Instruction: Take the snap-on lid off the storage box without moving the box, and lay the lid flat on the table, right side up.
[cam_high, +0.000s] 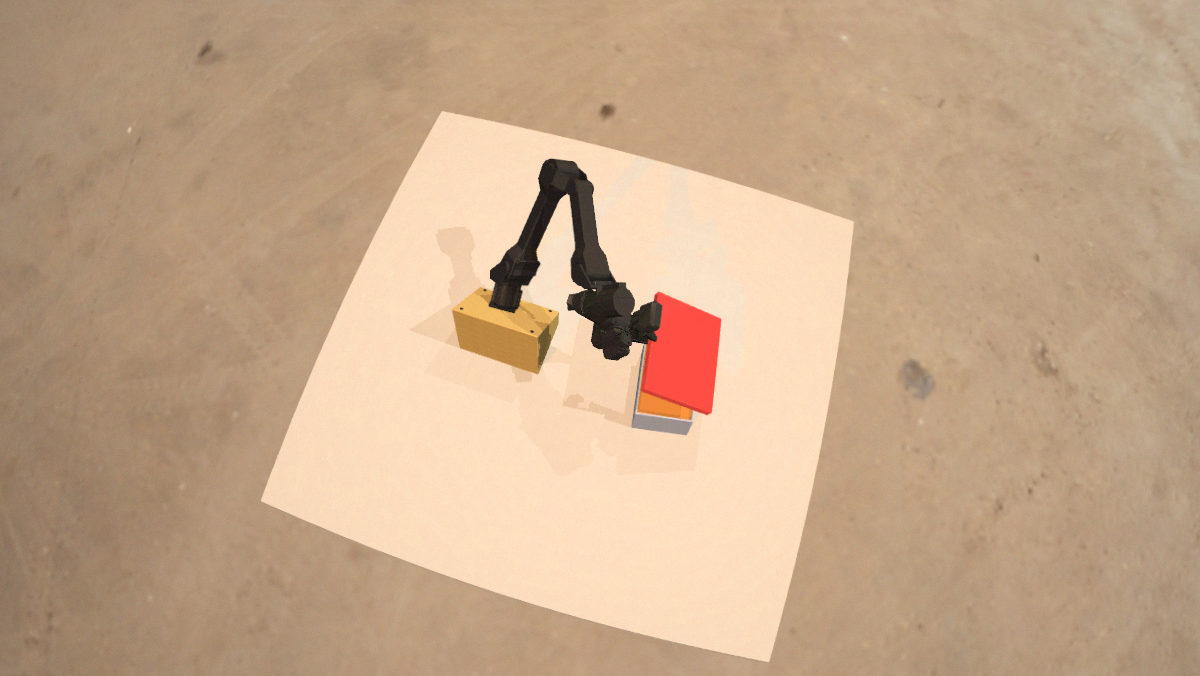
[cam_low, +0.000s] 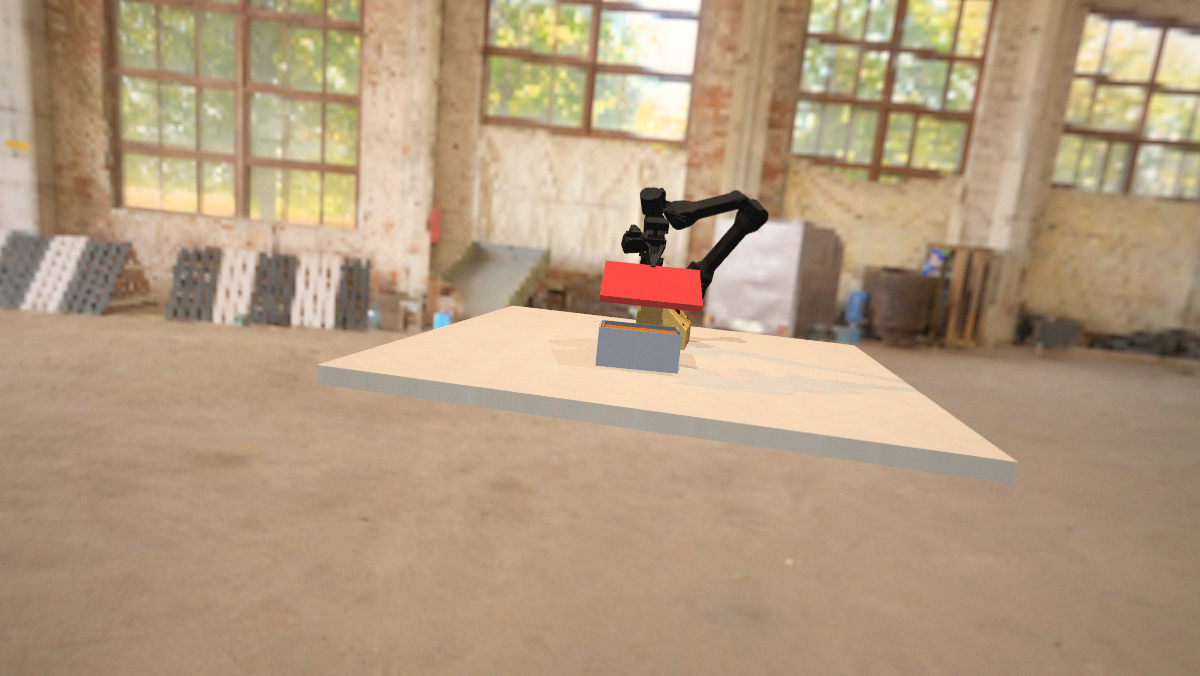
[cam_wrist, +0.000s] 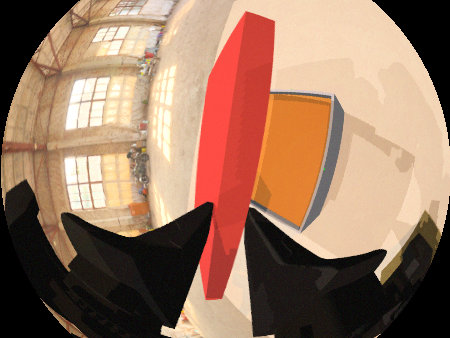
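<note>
The red lid (cam_high: 684, 356) (cam_low: 651, 283) (cam_wrist: 232, 145) hangs above the storage box, clear of it and tilted. My gripper (cam_wrist: 229, 210) is shut on the lid, with one fingertip on each side of it in the wrist view. In the top view the gripper (cam_high: 650, 334) is at the lid's left edge, toward its far end. The grey storage box (cam_high: 661, 424) (cam_low: 638, 350) (cam_wrist: 332, 165) stands upright on the table below, open at the top, with an orange inside. The lid hides part of the box in the top view and the wrist view.
The arm's yellow base block (cam_high: 499, 335) (cam_low: 663, 317) stands on the pale table (cam_high: 470, 503) (cam_low: 797, 403), left of the box in the top view and behind it in the exterior view. The table's edges drop off to the floor.
</note>
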